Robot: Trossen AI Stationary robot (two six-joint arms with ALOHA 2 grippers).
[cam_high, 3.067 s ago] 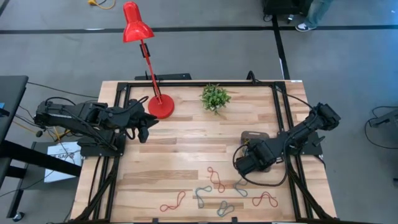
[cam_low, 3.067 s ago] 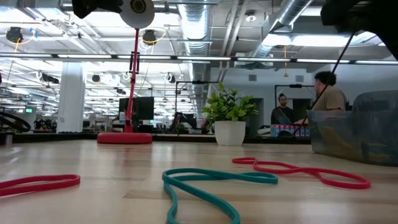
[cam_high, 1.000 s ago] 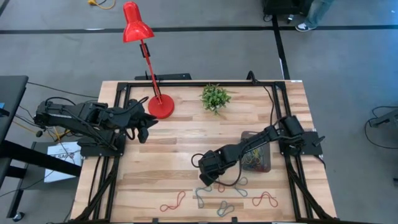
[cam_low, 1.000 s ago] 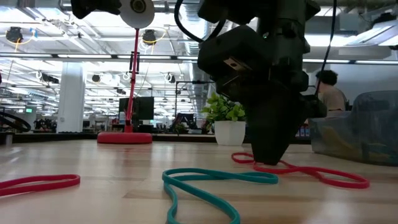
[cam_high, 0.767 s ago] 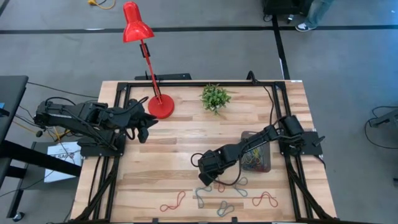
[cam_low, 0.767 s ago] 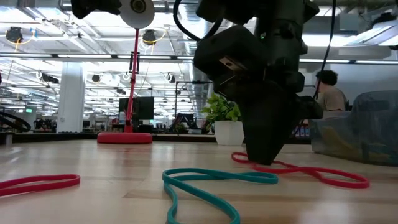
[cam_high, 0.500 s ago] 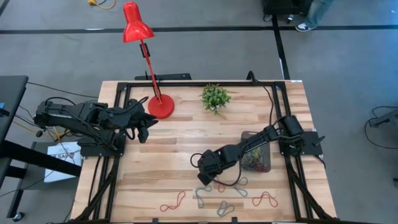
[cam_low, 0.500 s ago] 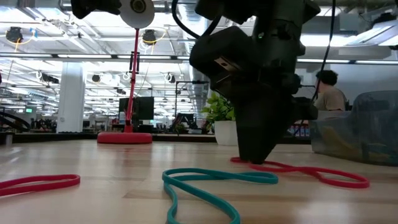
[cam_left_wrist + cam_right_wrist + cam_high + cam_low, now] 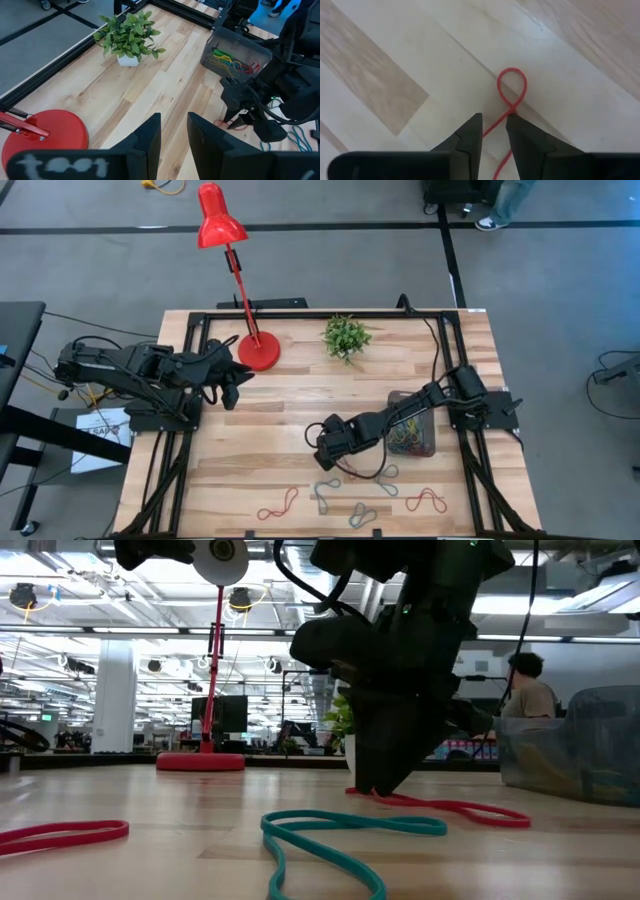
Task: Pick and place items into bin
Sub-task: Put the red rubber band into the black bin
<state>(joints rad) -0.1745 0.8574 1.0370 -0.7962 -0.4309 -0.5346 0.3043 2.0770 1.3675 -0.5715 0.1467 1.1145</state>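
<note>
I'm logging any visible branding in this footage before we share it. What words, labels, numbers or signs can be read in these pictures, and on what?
None can be read.
White sheet on the floor beside the left arm: dark print, too small to read.
Small light sticker on the right arm's wrist housing in the low view: too blurred to read.
Pale marks on the left claw's body: blurred, not legible.

Two matte black jointed arms (image 9: pixel 400 420) trailing black cables.
</note>
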